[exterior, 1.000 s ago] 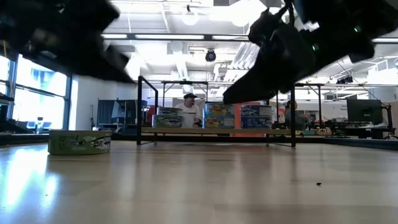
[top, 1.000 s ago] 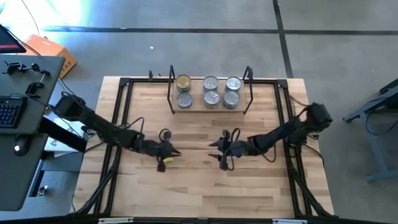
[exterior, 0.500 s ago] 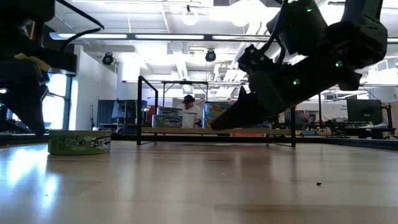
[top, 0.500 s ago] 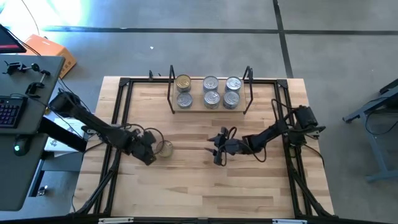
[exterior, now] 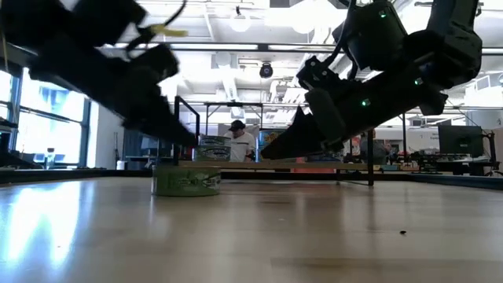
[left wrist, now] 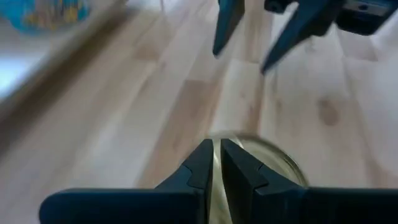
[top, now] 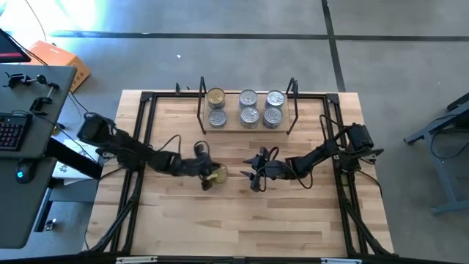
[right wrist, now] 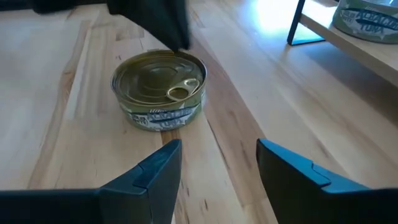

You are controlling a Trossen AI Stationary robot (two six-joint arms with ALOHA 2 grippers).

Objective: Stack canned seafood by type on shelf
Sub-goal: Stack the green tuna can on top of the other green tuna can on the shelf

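One canned seafood tin (top: 218, 174) with a gold lid and pull ring (right wrist: 158, 84) stands flat on the wooden tabletop, in front of the shelf. My left gripper (top: 209, 177) is shut at the tin's left side. My right gripper (top: 253, 174) hovers open just right of the tin, and the tin lies ahead of its two spread fingers (right wrist: 214, 162). On the shelf (top: 228, 127) at the far side, several tins (top: 249, 107) stand in two rows; the far left one has a gold lid. My left gripper has its shut fingertips (left wrist: 217, 149) a little above the tin's top. The fingers slant down from the table's left. The tin sits flat on the tabletop (exterior: 186, 179).
Black frame rails (top: 143, 139) and cables run along the table's left and right edges. Bare wood lies between the tin and the near edge (top: 234, 227). A desk with a keyboard (top: 15, 132) stands left of the table. A person (exterior: 238, 140) shows in the room behind.
My left gripper drew back toward the table's left, then came toward the right, and the tin has slid along the table toward my right gripper, staying flat. My right gripper has sunk a little and stayed open.
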